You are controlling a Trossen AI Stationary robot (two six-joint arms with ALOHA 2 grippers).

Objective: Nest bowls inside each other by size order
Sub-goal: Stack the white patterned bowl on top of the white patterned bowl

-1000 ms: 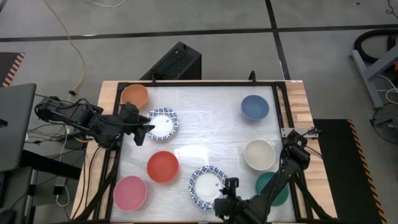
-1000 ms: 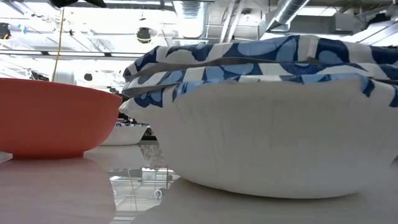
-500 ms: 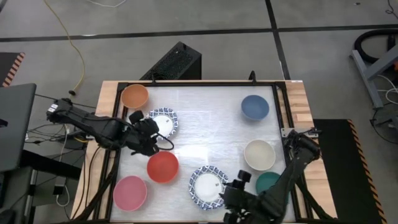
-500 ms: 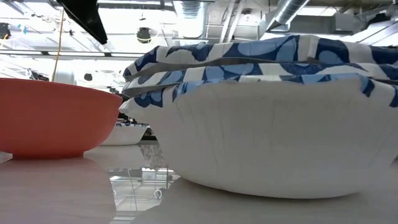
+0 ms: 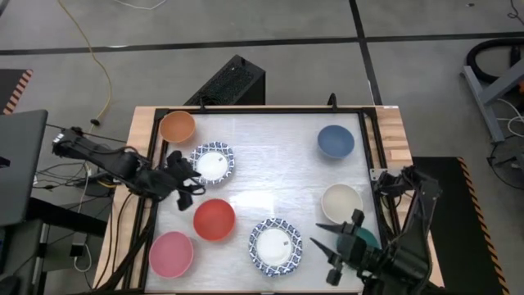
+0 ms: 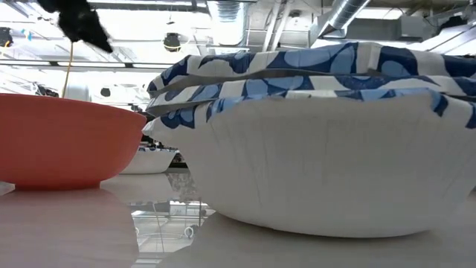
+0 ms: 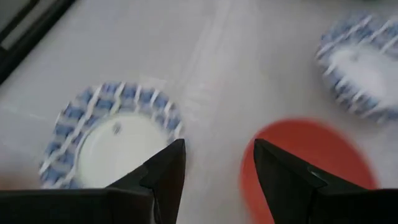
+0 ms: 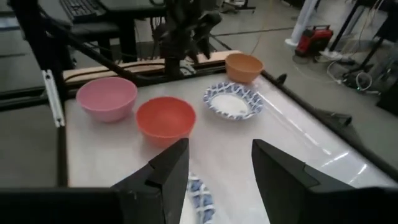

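Observation:
My left gripper (image 5: 187, 182) (image 7: 214, 163) hovers open over bare table between a lone blue-patterned bowl (image 5: 213, 163) (image 7: 111, 134) and the red bowl (image 5: 214, 219) (image 7: 308, 163). In the low view its dark finger (image 6: 78, 22) shows high above the red bowl (image 6: 67, 141). My right gripper (image 5: 329, 246) (image 8: 217, 168) is open in the air near the front right, beside a nested stack of blue-patterned bowls (image 5: 276, 245) (image 6: 327, 134) and partly over the teal bowl (image 5: 360, 239). Orange (image 5: 177, 126), pink (image 5: 171, 253), blue (image 5: 336, 141) and cream (image 5: 341, 203) bowls stand singly on their bases.
A black frame rail (image 5: 152, 164) runs along the table's left side and another (image 5: 370, 156) along its right. A black box (image 5: 233, 80) sits on the floor beyond the far edge. Bare white tabletop (image 5: 278, 168) lies in the middle.
My left gripper has come down and rolled, settling between the lone patterned bowl and the red bowl. My right gripper has risen from in front of the patterned stack, swung toward the table's right edge and turned. No bowl has moved.

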